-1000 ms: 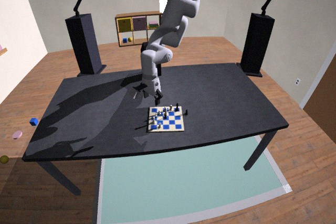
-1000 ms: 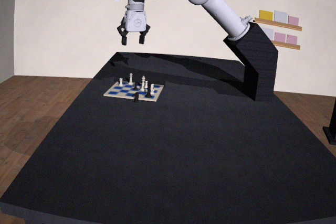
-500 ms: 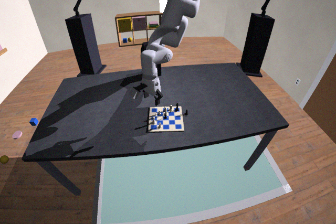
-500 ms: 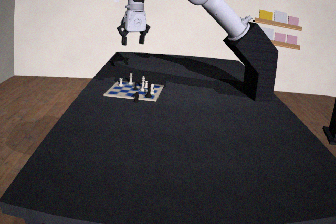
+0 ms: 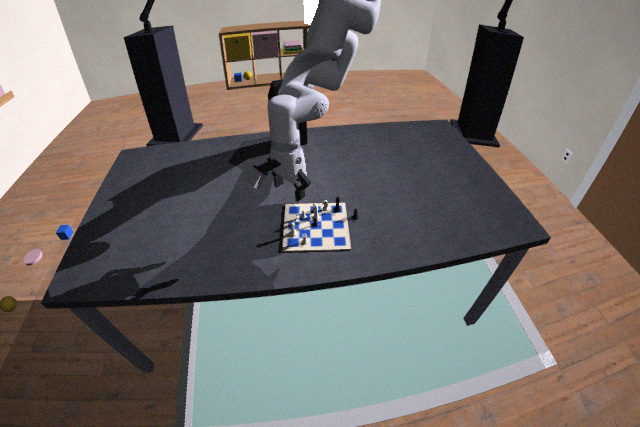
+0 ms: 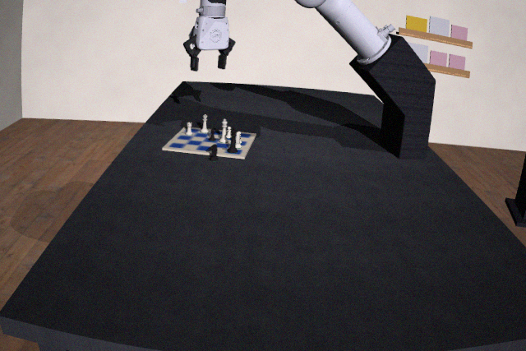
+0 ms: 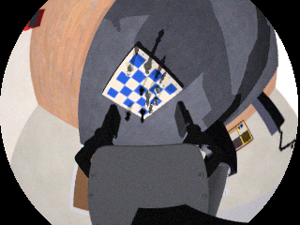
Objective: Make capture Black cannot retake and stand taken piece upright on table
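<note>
A small blue and cream chessboard point(image 5: 316, 248) point(image 6: 185, 150) point(image 7: 119, 85) lies on the dark table point(image 5: 413, 179) point(image 6: 297, 232). Several white and black pieces stand upright on it, among them a tall white piece point(image 6: 205, 123) and a tall black piece point(image 5: 337, 203). One black piece point(image 5: 355, 213) point(image 6: 214, 152) stands upright on the table just off the board's edge. My gripper point(image 5: 287, 185) point(image 6: 208, 64) point(image 7: 146, 110) is open and empty. It hangs high above the table, behind the board's far edge, fingers pointing down.
The arm's dark pedestal point(image 6: 405, 104) stands on the table's far side. Two black camera stands point(image 5: 157, 86) point(image 5: 488, 83) stand behind the table. A wooden shelf point(image 5: 258, 52) is against the back wall. Small toys point(image 5: 64, 231) lie on the floor at the left.
</note>
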